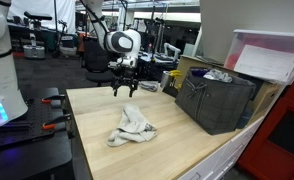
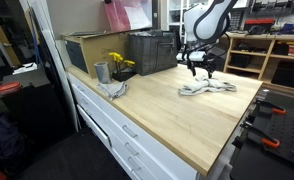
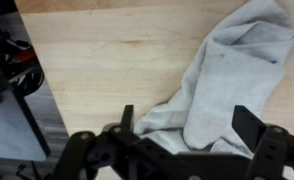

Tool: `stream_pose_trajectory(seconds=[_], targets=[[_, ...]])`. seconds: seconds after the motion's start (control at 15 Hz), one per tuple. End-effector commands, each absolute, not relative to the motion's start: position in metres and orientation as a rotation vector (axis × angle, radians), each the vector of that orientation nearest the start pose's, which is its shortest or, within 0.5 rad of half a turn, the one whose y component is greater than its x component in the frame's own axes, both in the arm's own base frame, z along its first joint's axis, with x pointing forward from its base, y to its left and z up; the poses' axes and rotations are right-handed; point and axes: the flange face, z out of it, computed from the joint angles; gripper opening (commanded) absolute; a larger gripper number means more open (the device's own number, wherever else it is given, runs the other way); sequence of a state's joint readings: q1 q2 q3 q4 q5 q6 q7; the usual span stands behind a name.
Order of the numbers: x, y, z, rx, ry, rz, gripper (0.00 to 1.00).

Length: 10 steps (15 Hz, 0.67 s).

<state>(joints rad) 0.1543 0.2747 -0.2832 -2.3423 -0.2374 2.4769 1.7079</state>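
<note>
**A:** Where is the cloth lying right now?

**B:** The crumpled off-white cloth towel (image 1: 132,127) is lying loose on the pale wooden tabletop (image 1: 92,105), a little below the middle of an exterior view. In the wrist view it is filling the right half of the frame, with one corner trailing down toward lower centre.

**A:** And what is my claw doing?

**B:** Your black two-fingered gripper (image 1: 126,88) is hanging just above the towel, near the centre of the frame, and it is not touching it. Its fingers (image 3: 249,125) are standing spread wide and pinching nothing. In the wrist view they are showing along the bottom edge, with the towel's folds lying beneath the gap between them.

**A:** What is sitting around it?

**B:** A dark grey fabric tote bag (image 1: 217,100) is sitting on the tabletop at the right of that exterior view, well apart from the towel. A pale pinkish plastic tub (image 1: 272,55) is showing above it at the upper right, though I cannot tell whether the two are touching. In an exterior view, left of centre, a small grey metal cup (image 2: 101,72) is standing beside yellow flowers (image 2: 120,63). A second pale rag (image 2: 114,90) is lying just beside the cup, near the table's front edge.
</note>
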Motion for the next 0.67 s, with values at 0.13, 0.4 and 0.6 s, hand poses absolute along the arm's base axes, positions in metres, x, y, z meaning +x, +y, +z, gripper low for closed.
stream_pose_trajectory(seconds=[0.13,0.4,0.6], targets=[[0.523,-0.06,0.2,-2.349,2.196,-0.084,1.0],[0.536,-0.066,0.174,-2.447,2.061,-0.06,1.0],[0.537,-0.08,0.151,-2.515,2.025,-0.027,1.0]])
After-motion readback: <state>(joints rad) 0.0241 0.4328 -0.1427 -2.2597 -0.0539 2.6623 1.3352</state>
